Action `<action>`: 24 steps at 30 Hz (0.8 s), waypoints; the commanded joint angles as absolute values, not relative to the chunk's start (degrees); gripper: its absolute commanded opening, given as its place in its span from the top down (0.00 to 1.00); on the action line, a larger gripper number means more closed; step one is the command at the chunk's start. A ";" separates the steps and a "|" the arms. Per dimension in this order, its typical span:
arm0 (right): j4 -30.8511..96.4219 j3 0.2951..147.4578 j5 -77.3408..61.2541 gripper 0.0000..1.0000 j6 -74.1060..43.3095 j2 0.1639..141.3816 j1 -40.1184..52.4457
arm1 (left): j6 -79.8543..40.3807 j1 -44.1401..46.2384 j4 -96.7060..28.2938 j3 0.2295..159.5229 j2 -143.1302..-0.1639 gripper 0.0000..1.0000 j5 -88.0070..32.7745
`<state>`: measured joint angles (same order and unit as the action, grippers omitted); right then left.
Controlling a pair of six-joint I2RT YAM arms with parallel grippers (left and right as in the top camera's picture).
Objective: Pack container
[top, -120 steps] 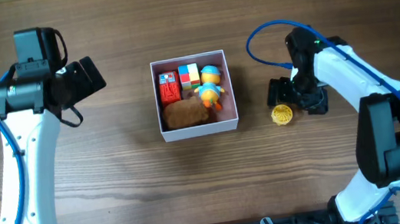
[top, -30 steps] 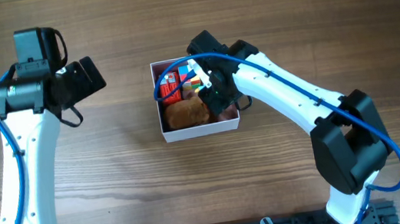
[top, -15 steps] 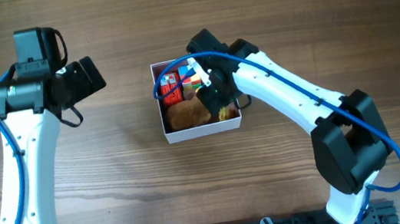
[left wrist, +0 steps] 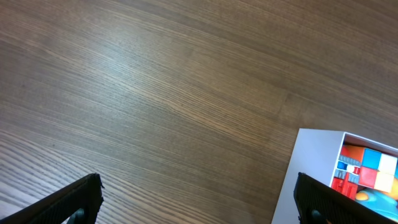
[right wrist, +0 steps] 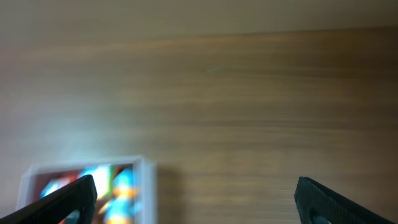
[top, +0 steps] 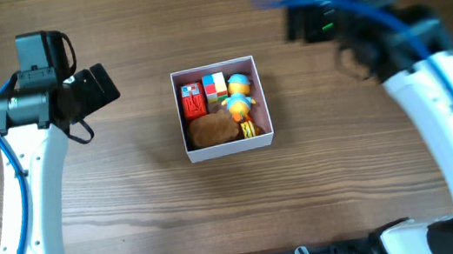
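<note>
Overhead view first: a brown wood-grain table (top: 222, 224) is seen filling the whole frame. The left arm (top: 33, 187) is stretched up the 9 o'clock side, and the right arm (top: 449, 115) is stood along the 3 o'clock side, with its dark head up around 1 o'clock and pretty smeared. The container (top: 229, 148) is parked flat about dead centre, well apart from both arms, and it's packed. A brown plush lump (top: 212, 129) is tucked into its 7 o'clock corner, and a blue-and-yellow figure (top: 239, 99) is laid on the 3 o'clock side. A red block toy (top: 193, 103) is set at 11 o'clock, with a multicoloured block (top: 215, 86) just beside it at 12. A small yellow piece (top: 247, 129) is wedged at 5 o'clock, though what it is can't be made out. On the left wrist cam, the left gripper (left wrist: 199, 202) is spread wide over bare wood with nothing held, and a corner of the container is caught at 4 o'clock. On the right wrist cam, which is blurry, the right gripper (right wrist: 198, 200) is likewise spread wide and nothing is gripped, with the container glimpsed at 8 o'clock.
</note>
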<state>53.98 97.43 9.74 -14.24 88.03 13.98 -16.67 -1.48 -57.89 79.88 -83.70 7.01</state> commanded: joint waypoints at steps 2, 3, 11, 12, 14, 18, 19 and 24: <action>51.16 97.86 8.54 0.03 -14.74 88.95 4.62 | -17.34 -1.78 -57.47 79.72 -84.23 0.00 7.11; 50.98 97.86 8.51 0.02 -10.76 88.90 3.09 | -17.34 -1.78 -57.01 79.72 -84.23 0.00 7.11; 60.03 95.66 5.67 0.00 -11.14 82.46 -2.66 | -13.65 -1.58 -57.74 79.61 -78.94 0.00 2.92; 60.07 94.13 5.67 0.00 -11.22 80.40 -2.66 | -13.61 -1.23 -57.67 79.18 -76.55 0.00 2.94; 59.33 89.38 5.43 0.01 -11.84 75.29 -2.63 | -12.71 -0.47 -57.14 77.41 -71.81 0.00 2.66; 55.29 72.05 4.54 0.01 -12.19 58.59 -2.59 | -12.16 3.25 -53.87 69.19 -58.81 0.00 2.59; 54.85 68.55 4.10 0.01 -12.25 54.94 -2.59 | -12.19 4.10 -53.17 66.85 -55.79 0.00 2.59; 57.08 53.32 2.57 0.00 -14.68 34.22 -2.59 | -12.88 7.35 -52.03 54.61 -37.50 0.00 2.57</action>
<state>56.51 58.22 4.21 -12.69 41.34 -2.68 -13.56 6.09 -51.94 59.46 -44.77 3.11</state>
